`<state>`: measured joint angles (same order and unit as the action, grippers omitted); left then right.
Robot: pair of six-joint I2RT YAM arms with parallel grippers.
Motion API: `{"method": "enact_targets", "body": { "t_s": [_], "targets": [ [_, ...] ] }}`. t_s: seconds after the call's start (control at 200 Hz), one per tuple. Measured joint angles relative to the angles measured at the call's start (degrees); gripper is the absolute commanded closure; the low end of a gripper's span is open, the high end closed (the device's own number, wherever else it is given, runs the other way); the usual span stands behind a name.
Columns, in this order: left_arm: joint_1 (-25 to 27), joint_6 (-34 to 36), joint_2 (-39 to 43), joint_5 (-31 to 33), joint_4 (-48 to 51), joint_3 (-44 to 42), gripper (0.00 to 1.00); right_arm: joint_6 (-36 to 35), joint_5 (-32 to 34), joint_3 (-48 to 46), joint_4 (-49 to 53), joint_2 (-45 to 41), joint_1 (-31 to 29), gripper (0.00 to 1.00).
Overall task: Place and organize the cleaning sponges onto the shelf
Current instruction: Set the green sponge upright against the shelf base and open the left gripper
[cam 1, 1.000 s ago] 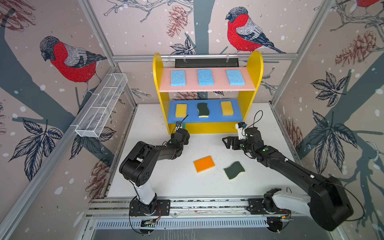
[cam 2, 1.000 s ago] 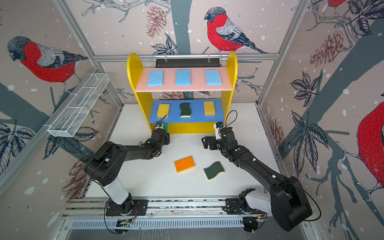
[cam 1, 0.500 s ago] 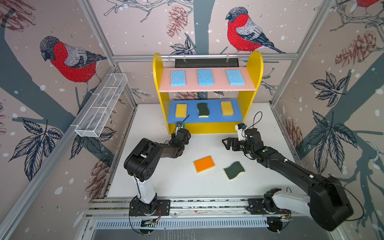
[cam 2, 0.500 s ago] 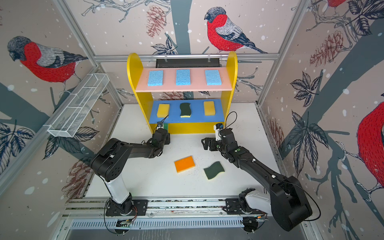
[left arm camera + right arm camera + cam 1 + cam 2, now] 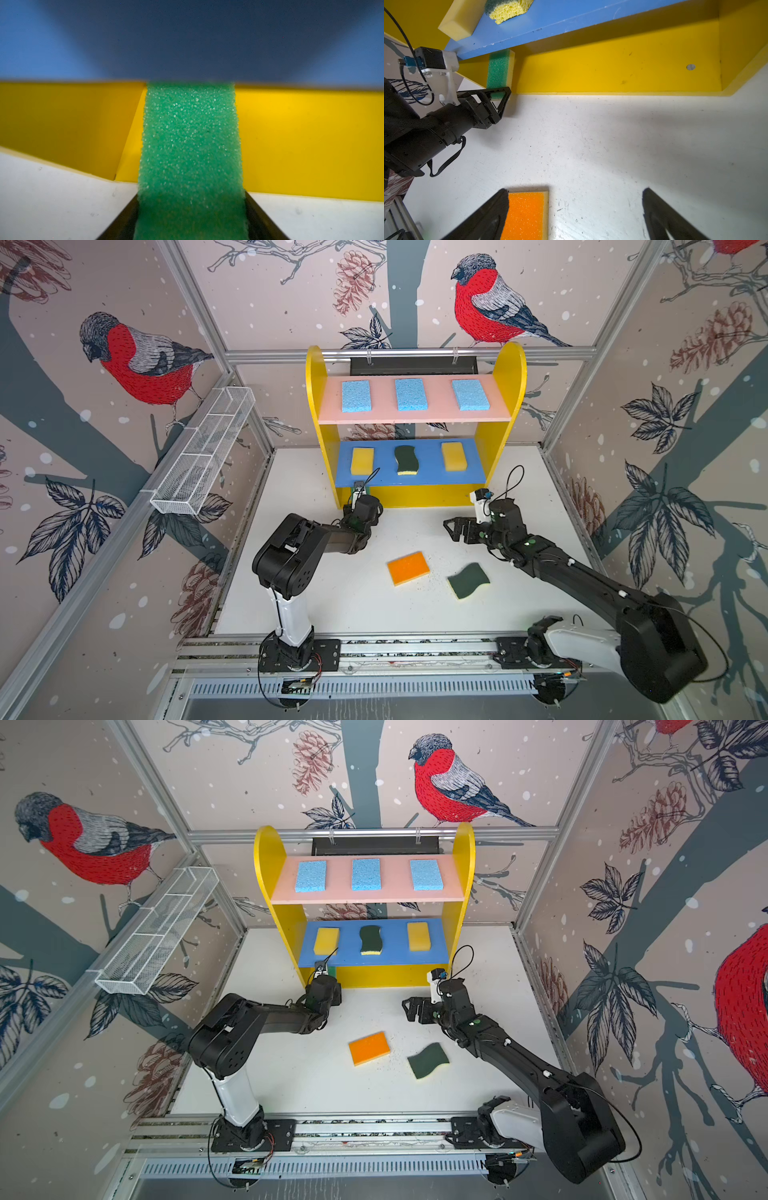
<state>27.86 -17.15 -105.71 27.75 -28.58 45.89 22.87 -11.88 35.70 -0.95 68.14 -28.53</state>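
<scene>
Right wrist, left claw [image 5: 497, 93] pinching green-topped sponge [image 5: 498, 68] (at shelf [image 5: 612, 72] bottom), right claw [image 5: 575, 190] spread.

Left claw [image 5: 506, 91], held sponge [image 5: 498, 68] between its jaws, reaches into the bottom tier of the shelf [image 5: 316, 381], left end. Above it sit three middle-board sponges [image 5: 406, 459], higher three top-board sponges [image 5: 410, 394]. Right claw [image 5: 451, 530] stands rightward; two loose sponges [image 5: 408, 568] lie on the worktop [image 5: 332, 601] on the near side of both claws.
</scene>
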Motion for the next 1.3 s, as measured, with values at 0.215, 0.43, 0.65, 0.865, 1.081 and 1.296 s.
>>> {"method": "enact_targets", "body": {
  "t_s": [0.215, 0.43, 0.65, 0.865, 1.081, 1.296],
  "targets": [
    [0.0, -0.02, -0.72, 0.74, -1.18, 0.17, 0.29, 1.03, -0.07, -0.13, -0.15, -0.24, -0.22, 0.0],
    [0.0, -0.09, -1.25, 0.94, -2.03, 0.37, 0.27, 1.07, -0.07, -0.35, -0.17, -0.61, -0.24, 0.0],
    [0.0, -0.07, -1.53, 0.92, -2.43, 0.44, 0.28, 1.29, -0.07, -0.37, -0.17, -0.66, -0.24, 0.0],
    [0.0, -0.04, -1.46, 0.87, -2.4, 0.42, 0.28, 1.29, -0.09, -0.37, -0.17, -0.66, -0.26, 0.0],
    [0.0, -0.02, -1.7, 0.81, -2.36, 0.83, 0.3, 1.29, -0.07, -0.31, -0.17, -0.66, -0.26, 0.0],
    [-0.04, 0.0, -2.51, 0.94, -2.43, 2.32, 0.3, 1.29, -0.07, -0.31, -0.15, -0.66, -0.31, 0.0]
  ]
}}
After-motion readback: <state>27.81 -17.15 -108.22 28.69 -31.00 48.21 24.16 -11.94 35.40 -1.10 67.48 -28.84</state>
